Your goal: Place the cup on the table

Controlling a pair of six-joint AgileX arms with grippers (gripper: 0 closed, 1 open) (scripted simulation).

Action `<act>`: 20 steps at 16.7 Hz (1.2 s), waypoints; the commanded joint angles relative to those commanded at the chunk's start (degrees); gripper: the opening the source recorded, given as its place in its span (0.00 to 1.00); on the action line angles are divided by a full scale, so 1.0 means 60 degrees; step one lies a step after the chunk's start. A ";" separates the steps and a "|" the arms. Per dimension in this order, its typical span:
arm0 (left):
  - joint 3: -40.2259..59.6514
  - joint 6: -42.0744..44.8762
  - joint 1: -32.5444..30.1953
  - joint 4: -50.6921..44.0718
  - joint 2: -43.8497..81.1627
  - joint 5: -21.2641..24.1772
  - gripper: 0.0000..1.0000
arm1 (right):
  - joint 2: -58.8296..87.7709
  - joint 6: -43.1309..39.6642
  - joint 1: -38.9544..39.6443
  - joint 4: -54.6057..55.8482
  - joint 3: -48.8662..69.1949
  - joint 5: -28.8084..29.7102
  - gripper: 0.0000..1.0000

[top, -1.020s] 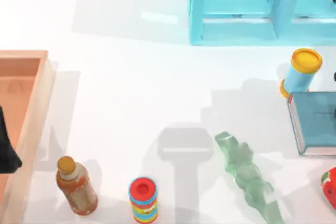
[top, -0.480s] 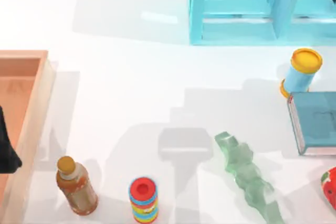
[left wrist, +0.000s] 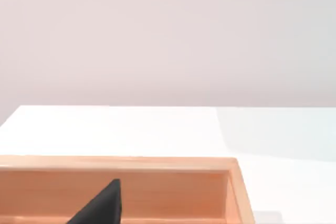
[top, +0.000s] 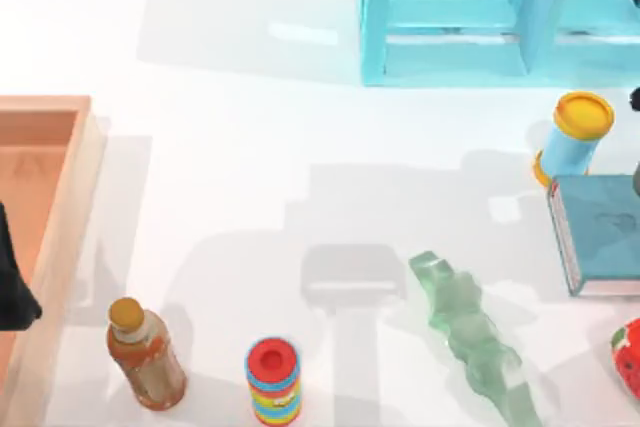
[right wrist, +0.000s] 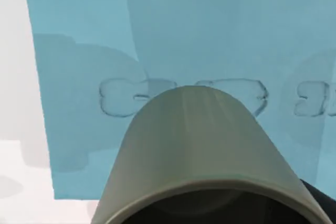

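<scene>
- Carrying stage, I'd say: the cup (right wrist: pixel 205 150) sits right up against the right wrist cam, so it reads as clamped in the right gripper (right wrist: pixel 318 198), out at the table's right edge.
- Its open mouth faces the camera and its base points away, so the long axis looks roughly vertical, mouth up.
- Right beneath it is the blue book (right wrist: pixel 210 35), not the table (top: pixel 250 147).
- Next move probably means sliding over to bare white, lowering while upright, then letting go.
- The left gripper (top: pixel 12 282) is parked over the wooden tray (top: pixel 60 207); can't tell its state.

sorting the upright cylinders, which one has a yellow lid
The light-blue can, standing by the teal book at the table's right; the striped cylinder has a red top.
</scene>
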 joint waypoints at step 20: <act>0.0000 0.0000 0.0000 0.0000 0.0000 0.0000 1.00 | 0.3239 0.5536 0.5401 -0.2081 0.5533 0.0186 0.00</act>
